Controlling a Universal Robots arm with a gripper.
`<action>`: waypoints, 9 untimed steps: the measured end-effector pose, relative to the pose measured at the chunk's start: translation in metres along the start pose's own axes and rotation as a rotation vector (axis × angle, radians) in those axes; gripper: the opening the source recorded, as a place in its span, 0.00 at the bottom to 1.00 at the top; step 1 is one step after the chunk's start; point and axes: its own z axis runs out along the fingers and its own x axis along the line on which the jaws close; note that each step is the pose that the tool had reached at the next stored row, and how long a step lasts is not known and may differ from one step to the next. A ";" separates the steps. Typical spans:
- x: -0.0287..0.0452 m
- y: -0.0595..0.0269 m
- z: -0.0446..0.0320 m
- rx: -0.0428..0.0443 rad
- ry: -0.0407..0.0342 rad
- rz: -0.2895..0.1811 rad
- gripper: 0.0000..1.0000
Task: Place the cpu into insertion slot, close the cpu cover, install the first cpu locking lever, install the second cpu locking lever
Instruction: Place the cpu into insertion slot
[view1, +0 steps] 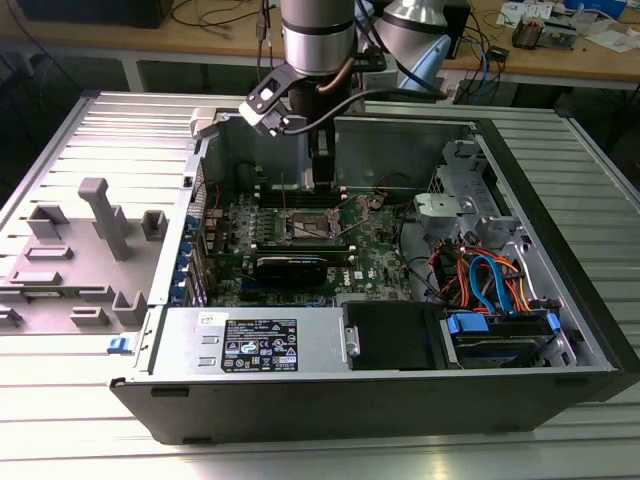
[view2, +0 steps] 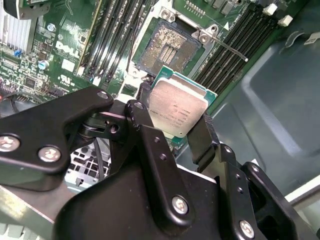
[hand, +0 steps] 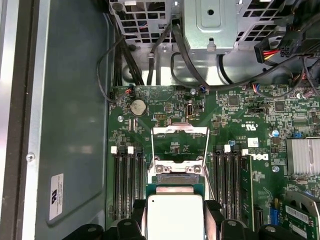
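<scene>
Silver-topped, the small flat square cpu (view2: 177, 110) is held clenched by two edges in the black gripper (view2: 174, 114), just above the dark-centred square insertion slot (view2: 167, 47). In the first wrist view the slot is mostly hidden by the chip, and the thin metal-framed cpu cover (hand: 180, 130) is seen raised open. Long black memory slots (view2: 235, 45) are set close on both sides.

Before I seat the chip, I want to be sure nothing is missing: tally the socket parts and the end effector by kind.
cpu: 1, gripped by the end effector
insertion slot: 1
cpu cover: 1, open
end effector: 1
cpu locking lever: 2
Total: 6
</scene>
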 end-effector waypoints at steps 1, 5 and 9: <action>0.0000 0.0000 0.0000 0.0002 -0.0001 0.000 0.54; 0.0000 -0.0001 0.0011 0.0000 0.0001 0.000 0.54; 0.0000 -0.0001 0.0012 0.0000 0.0002 0.000 0.54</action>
